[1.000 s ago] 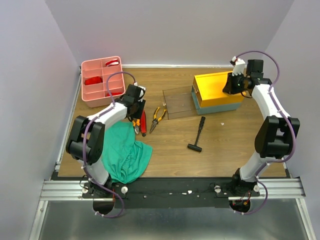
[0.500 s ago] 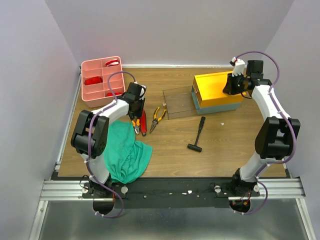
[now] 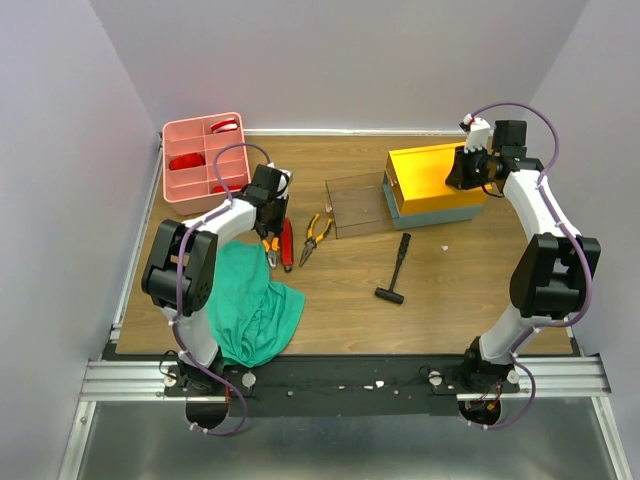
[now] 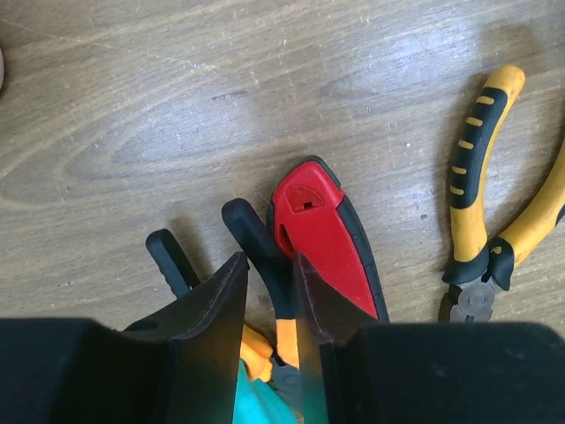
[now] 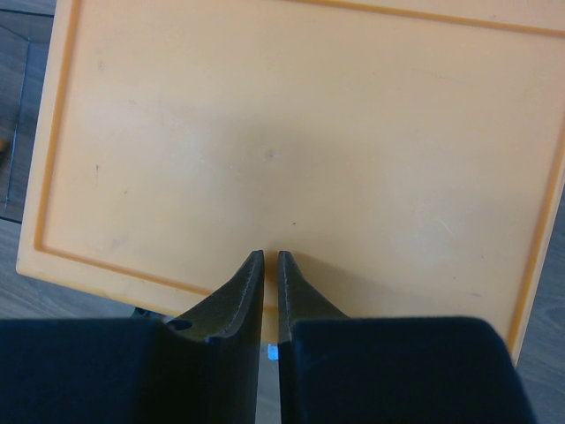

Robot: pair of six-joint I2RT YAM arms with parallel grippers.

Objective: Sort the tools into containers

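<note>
While left gripper (image 4: pixel 269 265) pinches orange-handled pliers (image 4: pixel 248 226), handles pointing far-side — axis near-to-far — right gripper (image 5: pixel 270 265) near-closed, empty.

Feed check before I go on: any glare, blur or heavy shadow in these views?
Left wrist: pale glare on the wooden table, yellow-handled pliers sharp, left claw dark and soft-edged. Right wrist: yellow toolbox lid evenly lit, only a faint shadow around the right claw. Top external: even light, soft shadows, black hammer crisp.
</note>
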